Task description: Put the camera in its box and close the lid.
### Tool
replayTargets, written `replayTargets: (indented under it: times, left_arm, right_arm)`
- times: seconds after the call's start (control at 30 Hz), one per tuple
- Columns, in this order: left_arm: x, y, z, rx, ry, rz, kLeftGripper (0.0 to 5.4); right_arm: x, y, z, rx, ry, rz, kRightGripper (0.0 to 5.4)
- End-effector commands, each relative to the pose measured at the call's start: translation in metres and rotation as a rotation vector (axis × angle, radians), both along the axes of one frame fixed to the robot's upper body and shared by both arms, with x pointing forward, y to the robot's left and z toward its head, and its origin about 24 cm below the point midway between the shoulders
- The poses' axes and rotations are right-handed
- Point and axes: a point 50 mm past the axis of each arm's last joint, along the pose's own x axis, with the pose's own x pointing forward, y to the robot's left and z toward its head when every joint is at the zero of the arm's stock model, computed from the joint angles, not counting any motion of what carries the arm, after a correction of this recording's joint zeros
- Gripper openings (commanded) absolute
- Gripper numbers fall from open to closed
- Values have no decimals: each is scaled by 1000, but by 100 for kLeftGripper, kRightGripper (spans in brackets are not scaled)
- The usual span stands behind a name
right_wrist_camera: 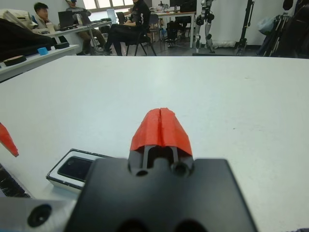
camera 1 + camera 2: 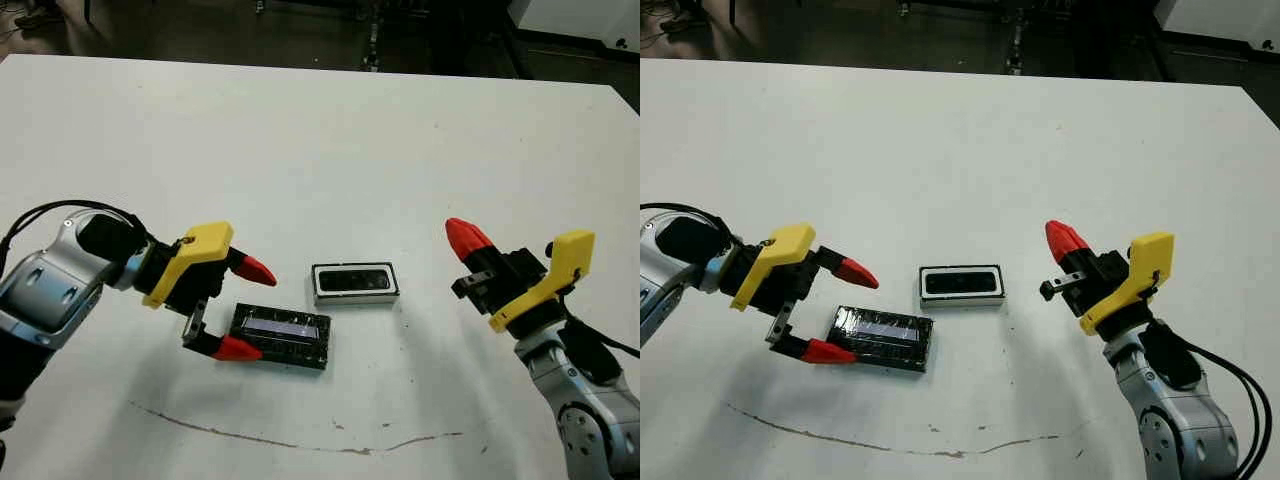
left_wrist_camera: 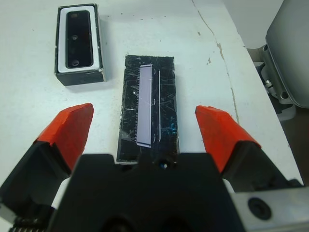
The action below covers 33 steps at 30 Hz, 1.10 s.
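Camera (image 2: 356, 279) lies inside the box (image 2: 355, 297), near the middle of the white table (image 2: 320, 150). Largest item after the table: left gripper (image 2: 243, 309), jaws spread wide, one red fingertip (image 2: 252, 269) raised above the table, the other low at the near-left corner of the lid. Right gripper (image 2: 466, 237) is well apart to the right of the box, raised, red tips pressed together and holding nothing. Lid (image 2: 282, 334) lies flat on the table, just beside the box on its left-near side, pale strip facing up, not touching the box.
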Motion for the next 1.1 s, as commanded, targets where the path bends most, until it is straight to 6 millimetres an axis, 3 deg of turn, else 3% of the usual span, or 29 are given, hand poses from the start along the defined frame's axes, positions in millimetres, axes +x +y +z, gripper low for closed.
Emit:
replayTargets:
  times: [0.03,1.1]
  left_arm:
    - [-2,-1,-4,7,3,-8,540]
    - [-1,6,-29,55,19,45,540]
  right_arm:
    - [-1,-4,0,-17,7,-6,2]
    - [-1,-5,0,-21,10,-9,2]
